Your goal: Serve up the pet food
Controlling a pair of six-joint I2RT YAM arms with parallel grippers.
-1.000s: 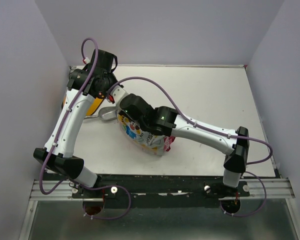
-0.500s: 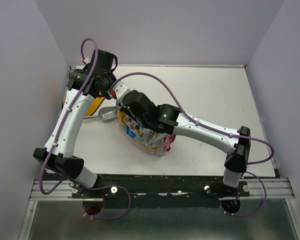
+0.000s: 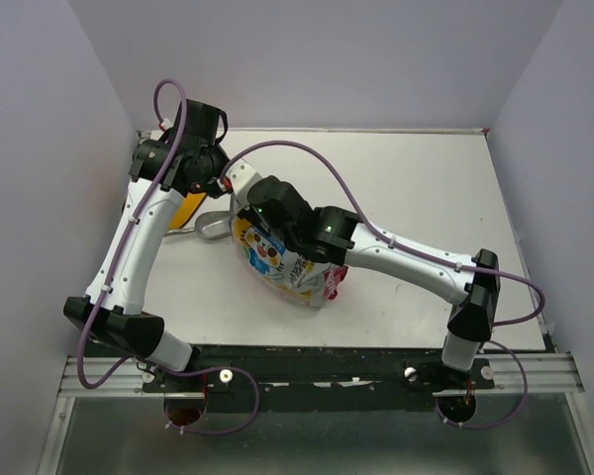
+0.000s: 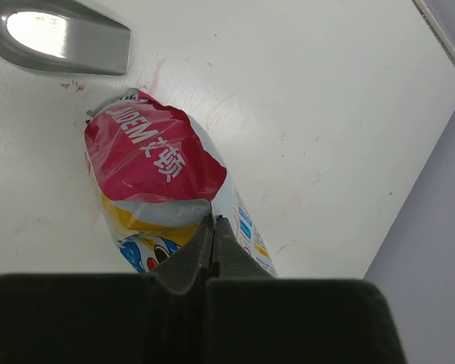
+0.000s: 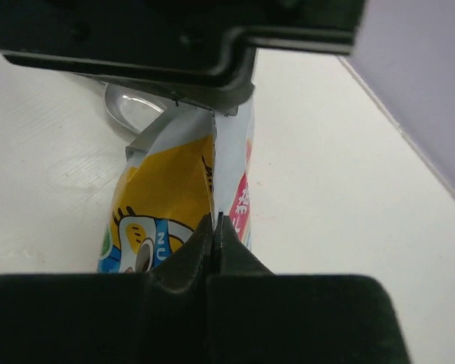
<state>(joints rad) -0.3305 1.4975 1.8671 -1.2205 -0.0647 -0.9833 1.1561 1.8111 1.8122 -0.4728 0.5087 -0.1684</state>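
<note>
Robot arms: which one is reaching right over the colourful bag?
The right arm, stretched leftward across the pouch and hiding part of it; the left arm runs up the left side of the table.

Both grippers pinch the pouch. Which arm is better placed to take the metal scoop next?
Probably the left. The scoop lies on the left arm's side of the pouch, close to the left gripper. The right gripper would have to reach across the pouch.
</note>
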